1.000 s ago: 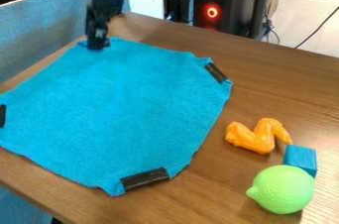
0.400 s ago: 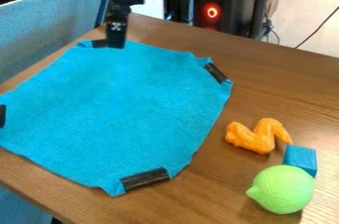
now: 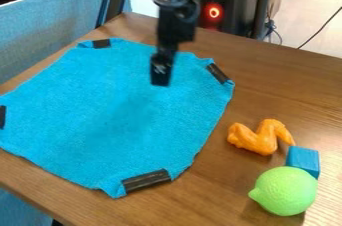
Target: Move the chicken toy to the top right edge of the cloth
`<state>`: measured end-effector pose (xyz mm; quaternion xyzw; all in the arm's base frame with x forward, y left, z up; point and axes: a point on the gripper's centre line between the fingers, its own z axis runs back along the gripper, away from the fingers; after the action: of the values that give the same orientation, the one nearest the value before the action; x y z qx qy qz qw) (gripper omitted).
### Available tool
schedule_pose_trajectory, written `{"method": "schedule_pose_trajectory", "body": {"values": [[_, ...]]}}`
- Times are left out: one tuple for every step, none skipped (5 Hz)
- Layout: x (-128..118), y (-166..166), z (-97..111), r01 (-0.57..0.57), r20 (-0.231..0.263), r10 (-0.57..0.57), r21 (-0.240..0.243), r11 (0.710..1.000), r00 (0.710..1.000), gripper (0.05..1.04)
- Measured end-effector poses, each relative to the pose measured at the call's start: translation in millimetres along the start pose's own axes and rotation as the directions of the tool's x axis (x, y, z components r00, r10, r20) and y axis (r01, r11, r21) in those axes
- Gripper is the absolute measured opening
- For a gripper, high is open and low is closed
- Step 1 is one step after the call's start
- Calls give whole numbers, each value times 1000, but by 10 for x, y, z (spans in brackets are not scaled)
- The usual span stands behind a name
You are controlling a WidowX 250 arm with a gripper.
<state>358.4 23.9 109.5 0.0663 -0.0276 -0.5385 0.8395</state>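
Note:
The black gripper (image 3: 160, 74) hangs over the upper right part of the blue cloth (image 3: 113, 115), up and to the left of the chicken toy and well apart from it. How its fingers stand cannot be made out. The orange, wing-shaped chicken toy (image 3: 257, 139) lies on the bare wood to the right of the cloth. Black tape strips hold the cloth's corners, one of them (image 3: 218, 73) at the upper right.
A blue block (image 3: 304, 160) sits just below and right of the chicken toy. Against it is a green lime-like toy (image 3: 286, 191). The wooden table (image 3: 287, 85) reaches to the right, and a blue fabric-covered wall (image 3: 47, 30) stands at the upper left.
From the cloth's top left corner, the gripper has moved right and down in the view, over the cloth. The chicken toy, block, lime toy and cloth have stayed in place.

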Motion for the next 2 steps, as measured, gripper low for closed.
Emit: {"method": "schedule_pose_trajectory", "body": {"values": [[340,-205,60,48,85,-52,52,998,995,1000],[582,-336,101,107,136,-112,41,993,984,1000]]}}
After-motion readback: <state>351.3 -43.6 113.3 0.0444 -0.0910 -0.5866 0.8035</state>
